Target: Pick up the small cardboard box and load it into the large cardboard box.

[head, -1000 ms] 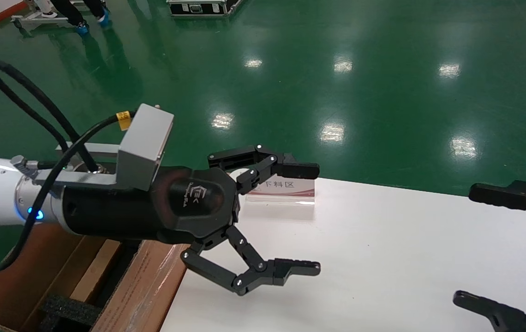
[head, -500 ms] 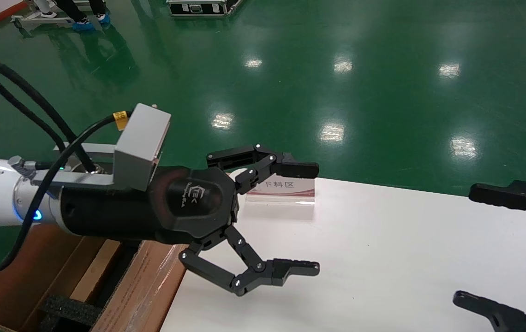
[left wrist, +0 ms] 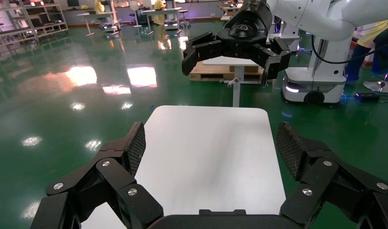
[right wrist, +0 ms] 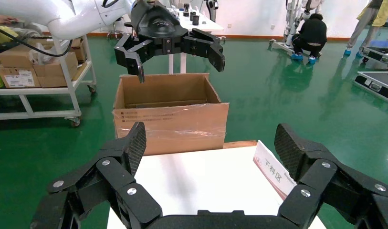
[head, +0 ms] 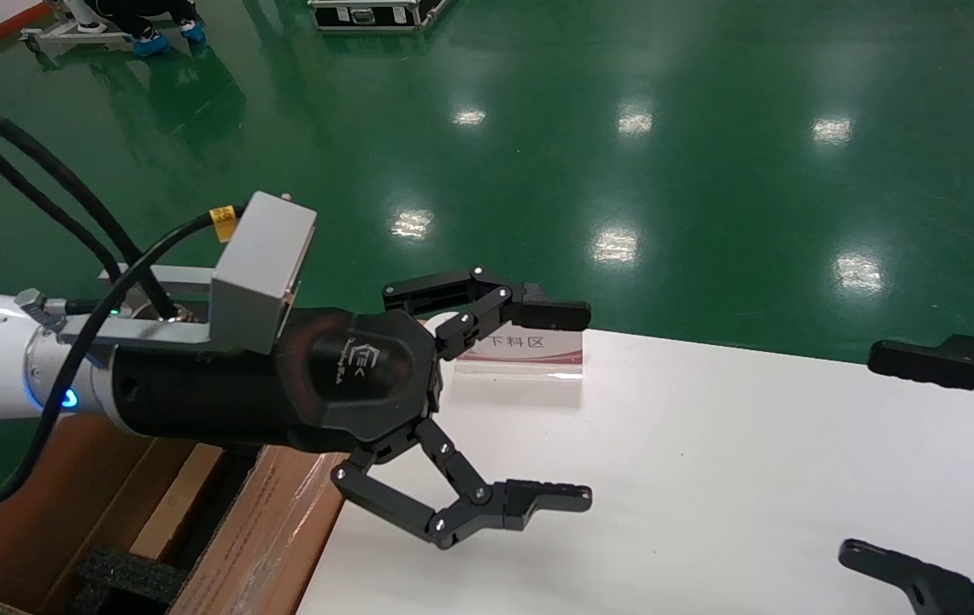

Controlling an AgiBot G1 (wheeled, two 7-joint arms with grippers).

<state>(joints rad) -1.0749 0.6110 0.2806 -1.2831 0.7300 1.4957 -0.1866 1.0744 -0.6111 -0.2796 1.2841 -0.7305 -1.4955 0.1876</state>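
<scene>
The large cardboard box stands open at the table's left end, with shiny tape on its flap and black foam inside. It also shows in the right wrist view. A pale brown strip stands inside it; I cannot tell whether this is the small cardboard box. No small box lies on the table. My left gripper is open and empty, held above the table's left end beside the carton; its own view shows only bare table. My right gripper is open and empty at the table's right end.
The white table carries only a small upright sign at its far edge. Green floor lies all round. A cart with boxes stands behind the carton. People and other robots are far off.
My left arm has drawn back very slightly to the left. Both grippers stay open and the right arm has not moved.
</scene>
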